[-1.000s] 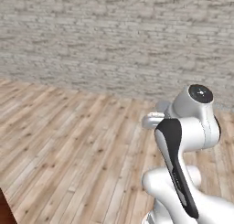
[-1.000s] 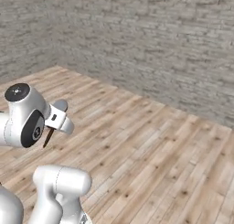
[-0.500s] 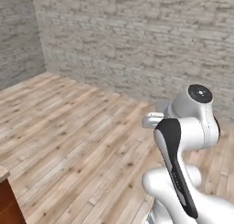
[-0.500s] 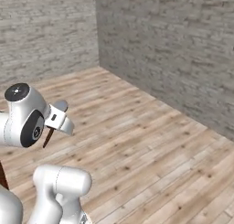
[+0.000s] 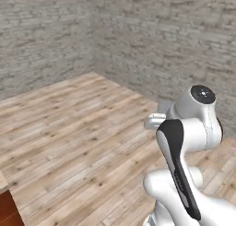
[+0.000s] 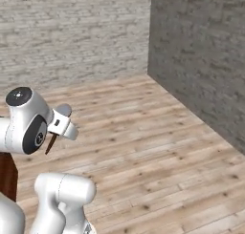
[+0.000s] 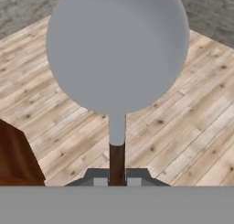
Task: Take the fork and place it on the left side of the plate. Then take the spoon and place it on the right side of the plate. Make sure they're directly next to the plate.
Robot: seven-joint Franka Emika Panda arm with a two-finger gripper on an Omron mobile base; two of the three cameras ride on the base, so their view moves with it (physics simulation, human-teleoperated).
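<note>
Brick walls: grey, two of them meeting in a corner ahead of the pincer in the left base view; far beyond it.
Wooden floor: pale planks, spread well below and ahead of the pincer.
Arm: white with dark joints, folded up in the foreground, carrying the pincer out in front of its round upper joint.
Brown furniture: dark reddish-brown wooden corner, low and to one side of the pincer in the hand view; also at the lower left edge of both base views.
Spoon: round grey bowl pointing away from the pincer, with a short grey neck running into a thin dark handle; the handle goes down between the finger tips. In the right base view the bowl shows just past the hand and the dark handle slants down under it.
Pincer: clenched on the spoon's dark handle, carried in the air well above the floor.
</note>
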